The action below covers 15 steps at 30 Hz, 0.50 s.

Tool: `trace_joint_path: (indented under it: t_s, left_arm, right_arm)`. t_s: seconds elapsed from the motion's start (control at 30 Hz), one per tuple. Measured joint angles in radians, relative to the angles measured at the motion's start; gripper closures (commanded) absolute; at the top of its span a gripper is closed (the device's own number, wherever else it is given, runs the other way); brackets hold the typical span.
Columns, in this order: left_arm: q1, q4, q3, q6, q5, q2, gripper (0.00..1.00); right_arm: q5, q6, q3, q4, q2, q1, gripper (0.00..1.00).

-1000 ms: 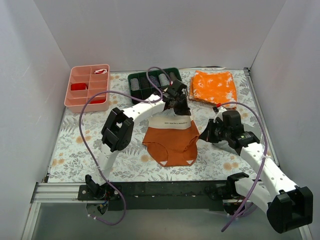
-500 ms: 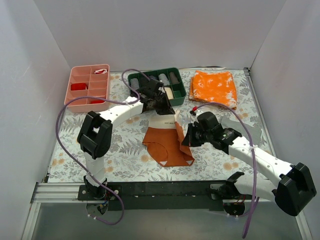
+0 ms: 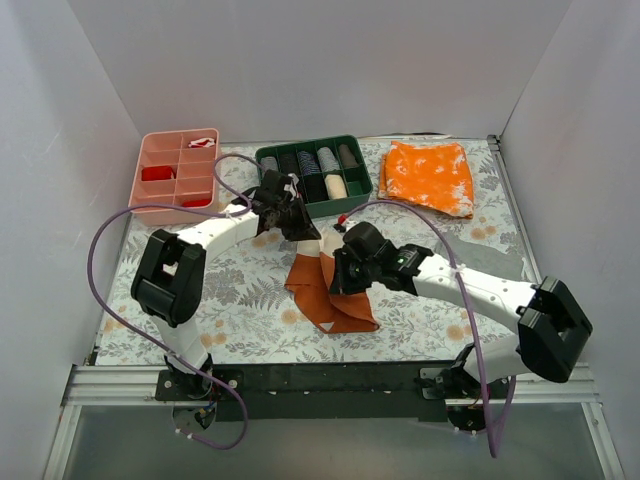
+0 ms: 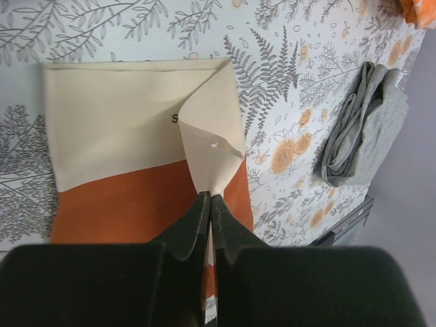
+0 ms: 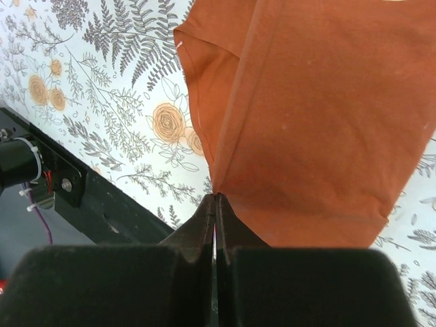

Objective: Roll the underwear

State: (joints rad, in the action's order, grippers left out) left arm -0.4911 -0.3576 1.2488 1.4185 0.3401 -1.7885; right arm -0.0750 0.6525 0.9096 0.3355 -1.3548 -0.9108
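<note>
One underwear, lengthwise near-far, cream end far.

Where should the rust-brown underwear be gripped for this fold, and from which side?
Pinch the rust-brown and cream cloth underwear along one side edge: the cream waistband corner, where the left gripper is shut, and the rust lower edge, where the right gripper is. It is soft and limp, so only a thin edge can be pinched; probably come in low from that side.

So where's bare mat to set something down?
Bare mat lies between the left arm and the underwear, and on the right between the orange cloth and grey cloth. Crowded mid-table: left hand and right hand pinch the underwear by the green tray.
</note>
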Motion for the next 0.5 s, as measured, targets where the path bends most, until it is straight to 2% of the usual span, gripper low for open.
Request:
trace_joint_path:
  t_s: [0.23,0.5]
  left_arm:
    - [0.056,0.023,-0.077,-0.03,0.007,0.019,1.0]
    - [0.105,0.045,-0.13,-0.06,0.013,0.019,1.0]
  right_arm:
    - [0.037,0.023,0.091,0.006,-0.134,-0.056,0.99]
    - [0.046,0.04,0.122,-0.014,-0.24,-0.067,0.99]
